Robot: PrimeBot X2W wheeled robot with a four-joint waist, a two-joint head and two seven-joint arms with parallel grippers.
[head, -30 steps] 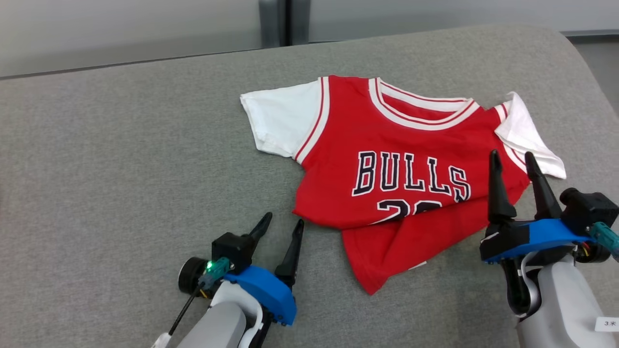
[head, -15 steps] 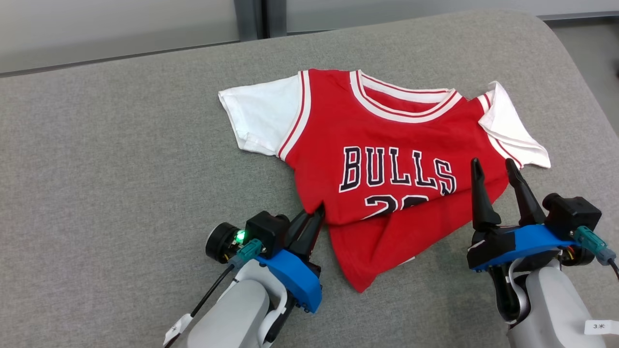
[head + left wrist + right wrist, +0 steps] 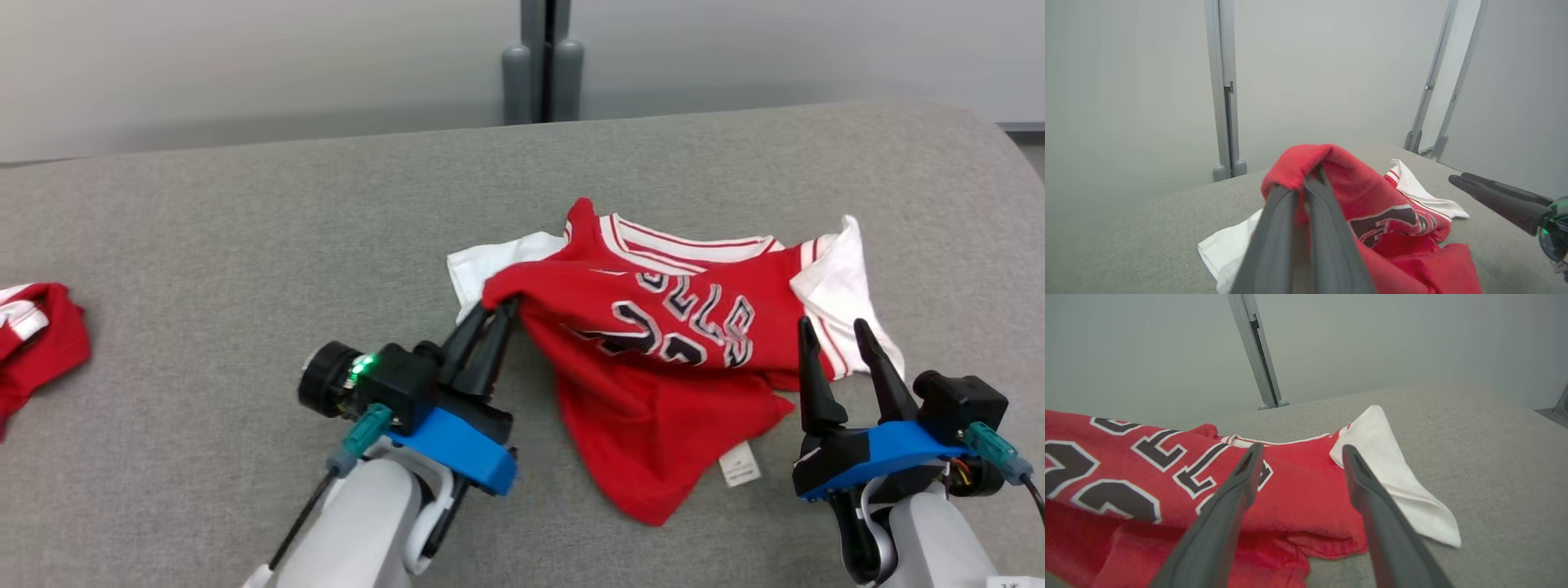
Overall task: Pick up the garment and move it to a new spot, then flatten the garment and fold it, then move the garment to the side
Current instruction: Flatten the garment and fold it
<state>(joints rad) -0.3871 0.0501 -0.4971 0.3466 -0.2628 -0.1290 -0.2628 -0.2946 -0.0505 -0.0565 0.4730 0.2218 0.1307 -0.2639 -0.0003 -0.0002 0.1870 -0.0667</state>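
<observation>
Head view | garment (image 3: 653,408) pinched in left fingers (image 3: 488,353) | right fingers (image 3: 811,384) spread alongside

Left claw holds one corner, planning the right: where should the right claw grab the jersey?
Probably the jersey at its doubled red side edge by the white sleeve, from the near side, low along the cushion: that edge faces the open right claw.
</observation>
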